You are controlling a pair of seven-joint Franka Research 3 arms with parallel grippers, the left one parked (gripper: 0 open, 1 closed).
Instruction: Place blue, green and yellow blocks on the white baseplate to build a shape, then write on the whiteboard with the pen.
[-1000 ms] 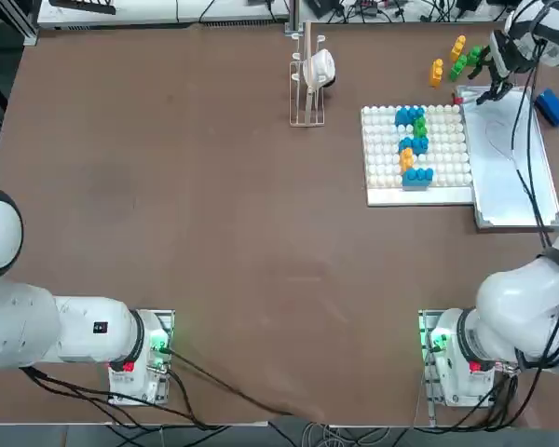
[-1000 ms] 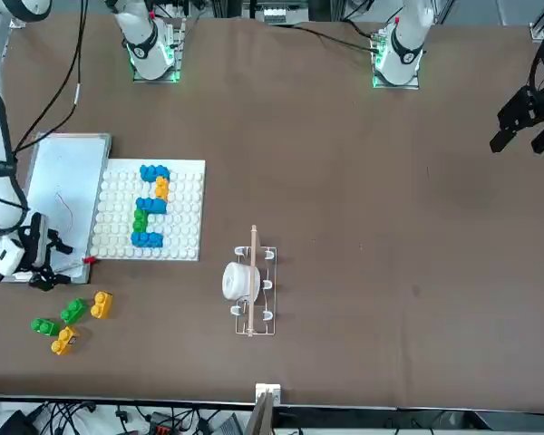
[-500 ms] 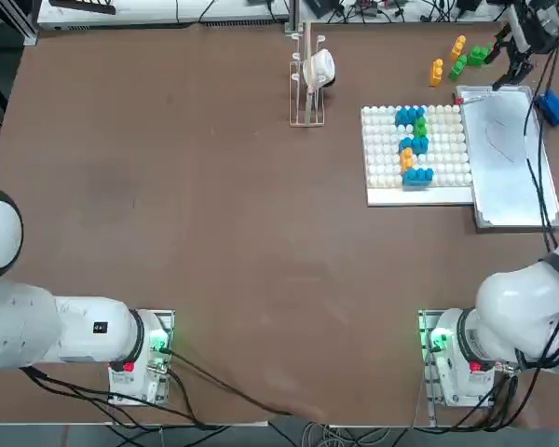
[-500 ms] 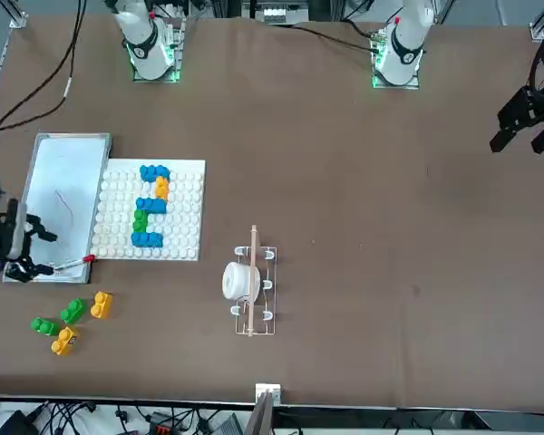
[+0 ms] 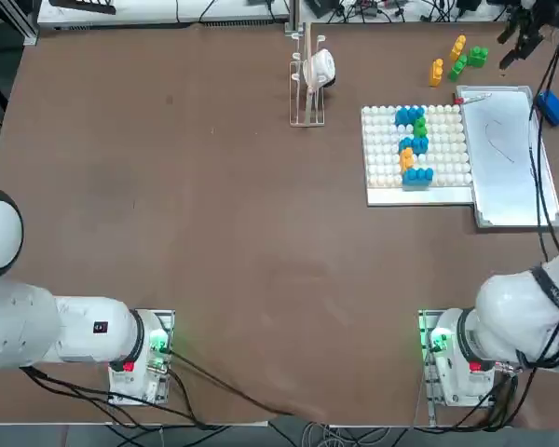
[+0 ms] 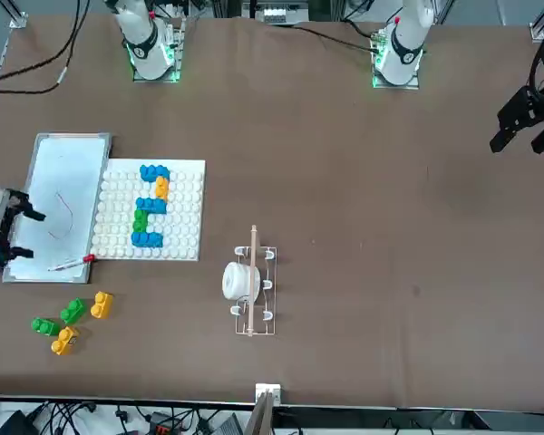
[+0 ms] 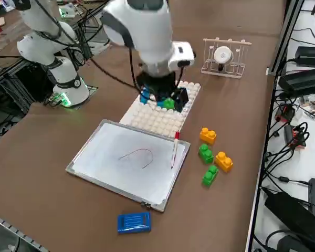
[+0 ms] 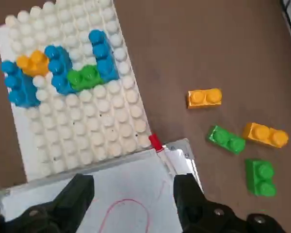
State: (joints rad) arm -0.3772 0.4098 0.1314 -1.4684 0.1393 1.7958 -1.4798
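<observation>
Whiteboard (image 7: pixel 128 164) bears a red stroke, and the pen (image 7: pixel 174 148) lies on its edge beside the white baseplate (image 7: pixel 163 119). Right gripper (image 8: pixel 131 204) hangs above the whiteboard, jaws spread and empty; retreating well likely means rising straight, clear of pen and blocks (image 8: pixel 58 73).

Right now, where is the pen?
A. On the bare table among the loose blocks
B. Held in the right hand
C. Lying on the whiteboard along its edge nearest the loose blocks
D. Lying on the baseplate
C: the pen lies flat on the whiteboard along its edge nearest the loose blocks, while the right hand hangs open and empty above.
</observation>
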